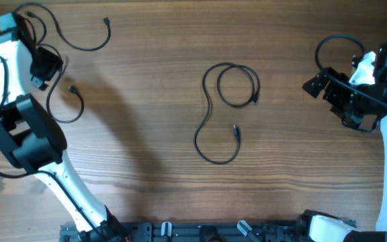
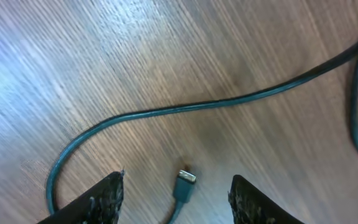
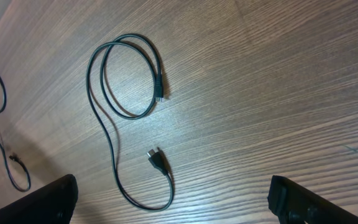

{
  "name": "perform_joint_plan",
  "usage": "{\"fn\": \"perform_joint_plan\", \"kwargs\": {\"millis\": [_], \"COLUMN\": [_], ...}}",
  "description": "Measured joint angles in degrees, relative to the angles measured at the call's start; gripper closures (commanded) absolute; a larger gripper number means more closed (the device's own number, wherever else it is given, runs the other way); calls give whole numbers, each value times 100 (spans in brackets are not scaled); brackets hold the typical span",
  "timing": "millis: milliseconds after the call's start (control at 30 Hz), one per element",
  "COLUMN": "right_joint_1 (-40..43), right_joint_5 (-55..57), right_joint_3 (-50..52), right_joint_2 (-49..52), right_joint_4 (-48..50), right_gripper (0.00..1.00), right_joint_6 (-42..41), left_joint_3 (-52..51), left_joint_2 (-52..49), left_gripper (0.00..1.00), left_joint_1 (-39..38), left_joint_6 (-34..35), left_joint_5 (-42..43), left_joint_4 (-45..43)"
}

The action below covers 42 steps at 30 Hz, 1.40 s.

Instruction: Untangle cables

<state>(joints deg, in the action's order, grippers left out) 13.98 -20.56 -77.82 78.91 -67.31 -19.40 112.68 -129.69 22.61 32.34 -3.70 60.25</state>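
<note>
Three black cables lie apart on the wooden table. One curves at the far left top, one short one lies left, one lies in the centre with a loop. My left gripper hovers over the left cable's end. In the left wrist view its jaws are open, with a silvery-tipped plug on the table between them, untouched, and a cable curve beyond. My right gripper is at the right, open and empty. Its view shows the centre cable.
The arms' thicker black wires loop near the left arm and the right arm. In the right wrist view the two left cables show at the left edge. The robot's base rail runs along the front edge.
</note>
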Motion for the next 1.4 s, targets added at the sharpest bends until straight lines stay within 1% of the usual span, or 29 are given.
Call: {"fn": "perform_joint_plan", "kwargs": {"millis": [33,67,133,167,267,367,500,600,633,700,733,767,800,867,900,1067,1233,1300,1400], "right_joint_1": [0,0,0,0,0,0,0,0,-2,0,0,0,0,0,0,-2,0,0,0], "right_joint_5": [0,0,-2,0,-2,-4,-20,-20,-20,-20,-20,-22,-20,-22,-24,-37,-37,-37,-37], "right_joint_3": [0,0,0,0,0,0,0,0,0,0,0,0,0,0,0,0,0,0,0], "right_joint_2": [0,0,0,0,0,0,0,0,0,0,0,0,0,0,0,0,0,0,4], "right_joint_4": [-4,-37,-101,-101,-50,28,24,9,7,2,2,4,7,9,9,9,24,26,24], "right_gripper": [0,0,0,0,0,0,0,1,0,0,0,0,0,0,0,0,0,0,0], "right_joint_6": [0,0,0,0,0,0,0,0,0,0,0,0,0,0,0,0,0,0,0], "left_joint_3": [0,0,0,0,-57,-262,-739,-1097,-1241,-1342,-1403,-1478,-1537,-1591,-1620,-1655,-1670,-1674,-1740], "left_joint_2": [-2,-2,-2,-2,-2,-2,-2,-2,-4,24,57,94,116,136,146,162,166,166,164], "left_gripper": [39,35,20,18,19,19,27,27,29,38,45,55,61,68,69,84,84,94,95], "left_joint_1": [-7,0,70,114,295,420,402,411,420,428,433,435,439,457,466,544,575,586,584], "left_joint_6": [-39,-57,-105,-142,-210,-393,-656,-745,-763,-774,-780,-820,-835,-802,-813,-807,-809,-807,-789], "left_joint_5": [-98,-247,-625,-726,-931,-914,-752,-741,-739,-726,-699,-658,-599,-463,-380,76,573,984,1768], "left_joint_4": [2,31,273,367,621,658,529,308,195,66,-2,-107,-195,-302,-354,-415,-417,-417,-417]}}
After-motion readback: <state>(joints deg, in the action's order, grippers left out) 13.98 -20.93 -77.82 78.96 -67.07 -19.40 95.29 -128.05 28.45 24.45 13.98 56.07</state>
